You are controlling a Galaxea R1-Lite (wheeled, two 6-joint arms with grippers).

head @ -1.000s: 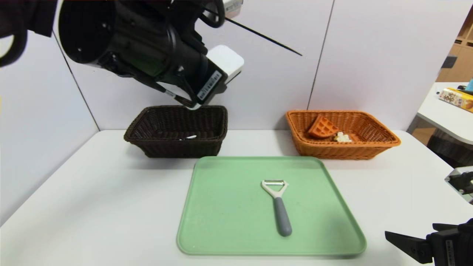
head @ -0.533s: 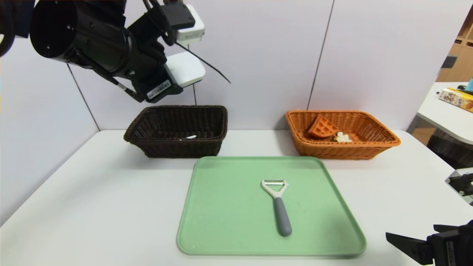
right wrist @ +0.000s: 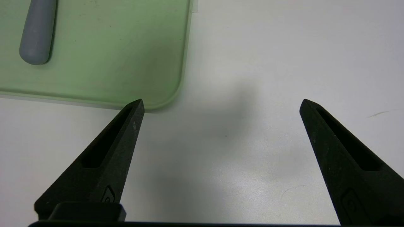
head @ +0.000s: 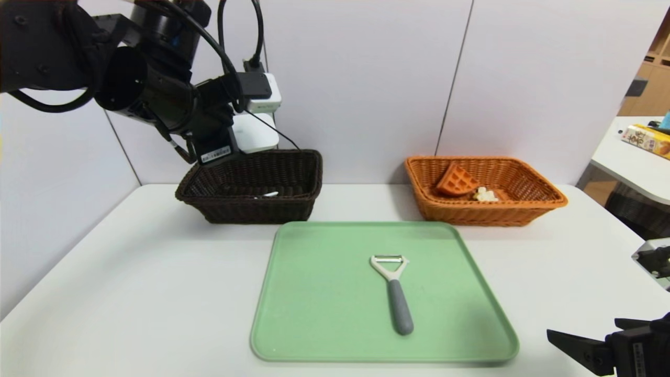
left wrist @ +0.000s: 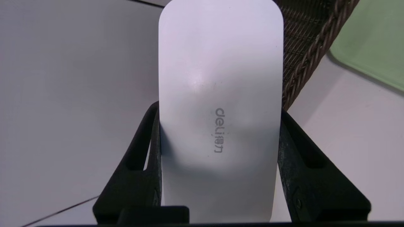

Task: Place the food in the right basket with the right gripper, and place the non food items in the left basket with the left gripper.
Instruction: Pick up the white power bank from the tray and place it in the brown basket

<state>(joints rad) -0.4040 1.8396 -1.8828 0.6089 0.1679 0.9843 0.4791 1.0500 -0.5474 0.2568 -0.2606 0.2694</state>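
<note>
Left gripper [left wrist: 217,110] up over the dark basket [head: 251,186], near its back left corner. Jaws squeezed on a white mouse [left wrist: 219,94], one black finger [left wrist: 142,164] on each long side. Mouse held up in the air, not touching the basket. Gray "deli" letters on top of the mouse. Mouse also seen from the head camera [head: 255,137], just above the dark basket's rim. Something small and white [head: 269,194] down inside the dark basket; hard to tell what.

Right gripper [right wrist: 221,104] parked low, to the right of the dark basket and well apart from it, close to the green tray's [head: 324,293] near right corner. Jaws spread wide, nothing in between, only white table [head: 131,293] below.

Green tray in front of the dark basket, flat on the table. Peeler [head: 393,290] lying on the tray, gray handle toward the robot, white head toward the baskets.

Orange basket [head: 528,207] to the right of the dark basket, well apart. Waffle piece [head: 457,180] and a small pale bit of food [head: 485,195] inside it, side by side.
</note>
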